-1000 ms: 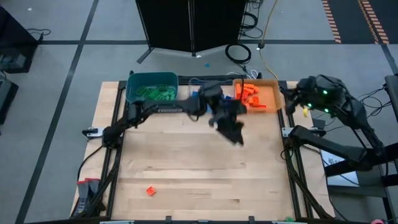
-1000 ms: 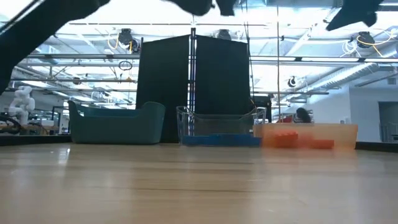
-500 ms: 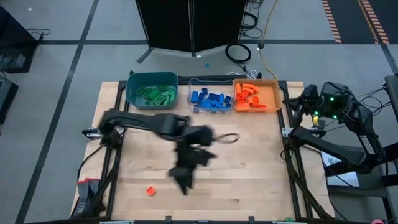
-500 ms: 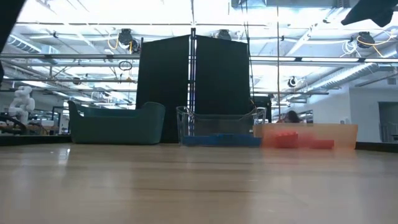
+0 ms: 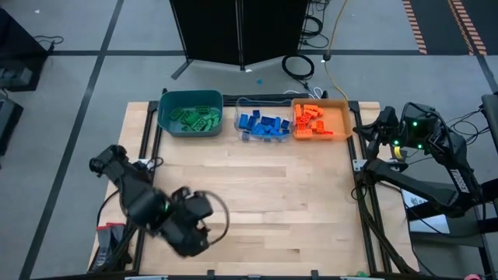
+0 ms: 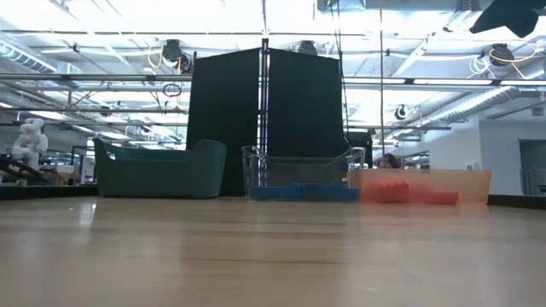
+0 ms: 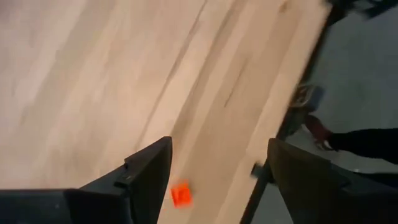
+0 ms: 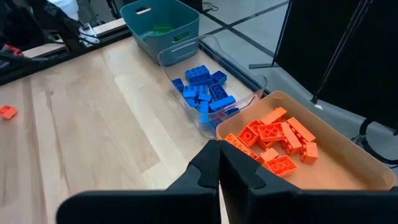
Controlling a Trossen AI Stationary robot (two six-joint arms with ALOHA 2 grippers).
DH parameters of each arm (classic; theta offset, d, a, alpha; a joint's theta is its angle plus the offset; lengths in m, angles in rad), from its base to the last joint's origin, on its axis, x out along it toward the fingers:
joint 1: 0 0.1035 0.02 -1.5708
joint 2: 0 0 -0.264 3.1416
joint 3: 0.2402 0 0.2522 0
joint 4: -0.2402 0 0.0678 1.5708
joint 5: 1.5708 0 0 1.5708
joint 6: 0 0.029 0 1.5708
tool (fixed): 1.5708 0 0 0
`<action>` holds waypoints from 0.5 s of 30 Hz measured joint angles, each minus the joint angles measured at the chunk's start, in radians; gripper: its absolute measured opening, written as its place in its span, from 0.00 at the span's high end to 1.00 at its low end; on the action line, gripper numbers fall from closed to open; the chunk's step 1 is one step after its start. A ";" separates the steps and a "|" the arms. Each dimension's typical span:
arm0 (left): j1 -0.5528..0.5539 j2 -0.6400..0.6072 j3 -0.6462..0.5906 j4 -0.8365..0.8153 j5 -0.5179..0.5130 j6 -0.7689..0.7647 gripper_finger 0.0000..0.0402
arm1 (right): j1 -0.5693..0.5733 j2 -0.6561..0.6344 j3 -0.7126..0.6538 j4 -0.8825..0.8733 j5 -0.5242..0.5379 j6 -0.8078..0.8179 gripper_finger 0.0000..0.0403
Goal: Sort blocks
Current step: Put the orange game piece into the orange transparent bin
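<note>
Over the desk's near-left corner, my open left tool frames the orange-red brick; descending off-centre could nudge it away.

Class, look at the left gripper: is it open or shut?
Open. In the left wrist view, the left gripper's fingers stand apart, with a lone orange block on the table between them.
</note>
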 joint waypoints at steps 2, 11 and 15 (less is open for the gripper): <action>-0.057 0.001 -0.061 -0.019 0.001 -0.133 0.34 | 0.000 0.000 0.000 0.000 -0.001 0.018 1.00; -0.238 0.001 -0.358 0.042 0.043 -0.677 0.34 | 0.000 0.000 0.000 -0.001 -0.004 0.033 1.00; -0.269 0.000 -0.471 0.107 0.055 -0.767 0.34 | 0.000 0.000 0.000 -0.001 -0.004 0.032 1.00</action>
